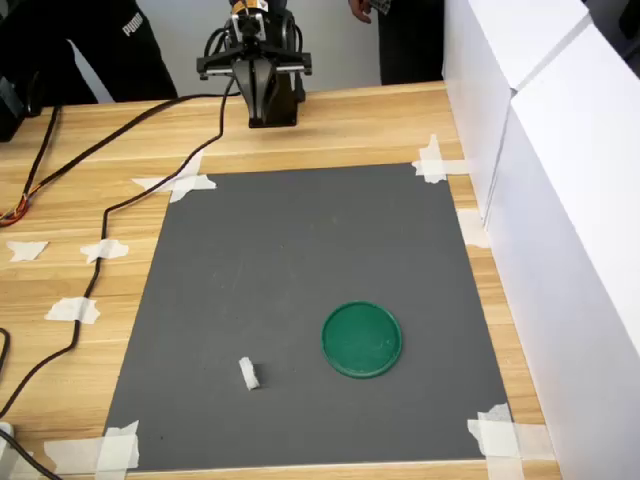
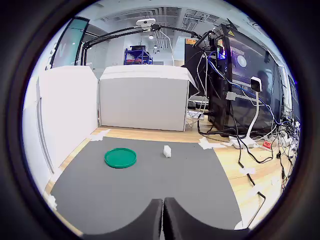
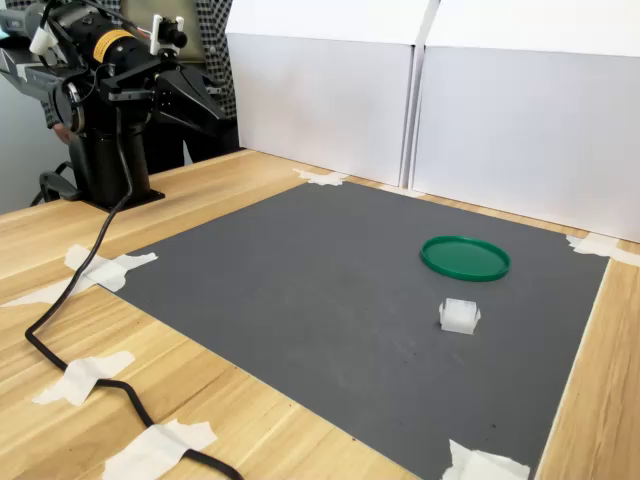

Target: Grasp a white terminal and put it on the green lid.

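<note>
"PUMA" reads in white on dark trousers [image 1: 95,45] at the first exterior view's top left. Wooden counter [image 1: 330,125] carries a grey mat [image 1: 300,260] taped down at its corners; white panels [image 3: 520,130] wall two sides. White terminal [image 1: 249,373] lies on the mat, near the green lid [image 1: 361,339] but apart from it. Pincer [image 2: 163,220] pressed together, empty, well back from both. Black cable [image 1: 130,195] crosses the counter.

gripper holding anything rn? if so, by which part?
Nothing held. Gripper is shut and empty; white terminal lies alone on the mat, apart from the green lid.
</note>
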Controlling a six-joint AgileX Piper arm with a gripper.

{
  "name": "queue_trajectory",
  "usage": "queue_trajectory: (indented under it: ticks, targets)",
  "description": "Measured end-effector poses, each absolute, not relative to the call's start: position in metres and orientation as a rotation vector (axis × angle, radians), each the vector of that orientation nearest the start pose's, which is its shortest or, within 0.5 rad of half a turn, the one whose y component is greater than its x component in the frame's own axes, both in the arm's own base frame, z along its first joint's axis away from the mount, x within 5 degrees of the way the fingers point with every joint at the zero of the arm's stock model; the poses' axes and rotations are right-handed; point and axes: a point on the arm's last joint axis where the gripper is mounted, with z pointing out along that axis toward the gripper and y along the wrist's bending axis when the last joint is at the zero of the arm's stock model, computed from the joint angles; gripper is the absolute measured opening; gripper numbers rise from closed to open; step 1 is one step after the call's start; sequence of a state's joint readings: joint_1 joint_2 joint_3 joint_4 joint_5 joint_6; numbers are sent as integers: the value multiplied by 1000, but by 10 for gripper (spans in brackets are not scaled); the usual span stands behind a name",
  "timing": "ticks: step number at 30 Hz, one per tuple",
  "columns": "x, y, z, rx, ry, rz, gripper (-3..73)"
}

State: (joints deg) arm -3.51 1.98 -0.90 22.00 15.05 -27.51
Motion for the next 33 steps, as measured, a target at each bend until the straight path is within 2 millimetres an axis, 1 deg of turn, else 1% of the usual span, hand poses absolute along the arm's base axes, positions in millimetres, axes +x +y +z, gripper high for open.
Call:
queue_trajectory:
  ticks: [22,26,29,33]
  targets:
    - [57,5,194,-115,1743,-41,-16]
    - [59,5,195,-116,1764,-37,-16]
    - [61,6,204,-122,1779,-32,-16]
    - [65,7,222,-161,1826,-42,-16]
